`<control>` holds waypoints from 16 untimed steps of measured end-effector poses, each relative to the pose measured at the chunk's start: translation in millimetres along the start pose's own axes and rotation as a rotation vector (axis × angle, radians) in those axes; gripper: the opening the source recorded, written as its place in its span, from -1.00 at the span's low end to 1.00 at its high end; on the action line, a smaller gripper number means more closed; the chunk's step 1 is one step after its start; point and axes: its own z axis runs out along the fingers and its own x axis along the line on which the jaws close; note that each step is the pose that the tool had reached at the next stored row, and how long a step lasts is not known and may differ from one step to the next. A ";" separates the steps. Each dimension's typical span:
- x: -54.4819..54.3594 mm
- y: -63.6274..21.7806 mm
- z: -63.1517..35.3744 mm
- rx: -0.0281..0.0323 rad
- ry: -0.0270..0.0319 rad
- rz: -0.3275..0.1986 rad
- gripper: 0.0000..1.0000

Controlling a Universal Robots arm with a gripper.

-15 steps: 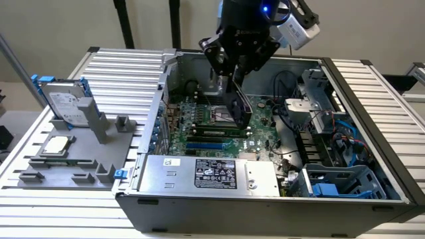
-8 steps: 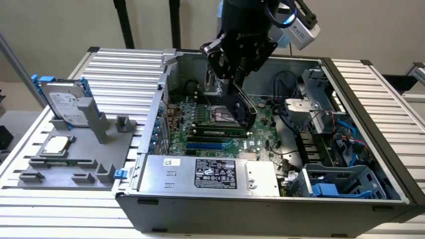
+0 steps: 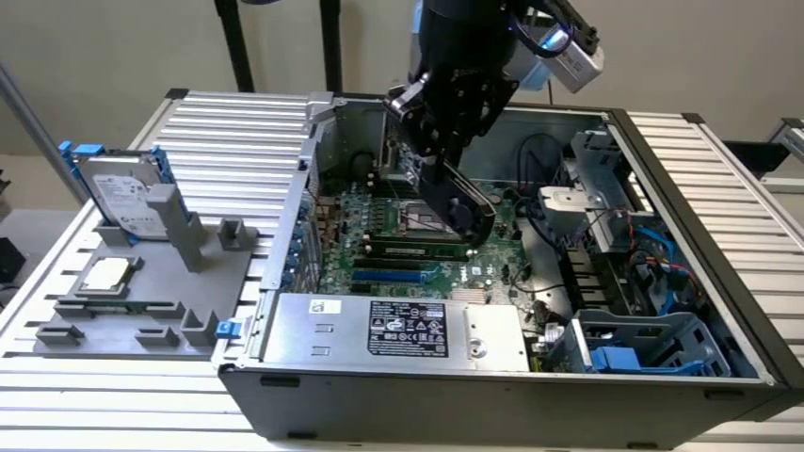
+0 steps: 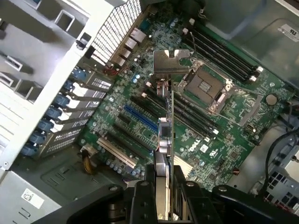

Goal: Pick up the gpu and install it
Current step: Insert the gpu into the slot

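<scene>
We see the gripper (image 4: pixel 162 186) clamped on the gpu (image 4: pixel 166 135), one finger on each flat face. The card hangs edge-on above the motherboard (image 4: pixel 140 93) inside the open computer case (image 3: pixel 503 395), its silver bracket (image 4: pixel 172 60) at the end away from the gripper. It does not touch a slot. At the exterior view's left, a hard drive (image 3: pixel 123 198) and a small chip (image 3: pixel 104 274) rest on a grey tray (image 3: pixel 126 325).
</scene>
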 end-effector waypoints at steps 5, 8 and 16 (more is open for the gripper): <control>-0.1 0.0 2.6 0.0059 -0.0011 -0.091 -1.00; -0.3 0.0 4.3 0.0094 -0.0019 -0.145 -1.00; -0.5 0.0 9.4 0.0197 -0.0048 -0.289 -1.00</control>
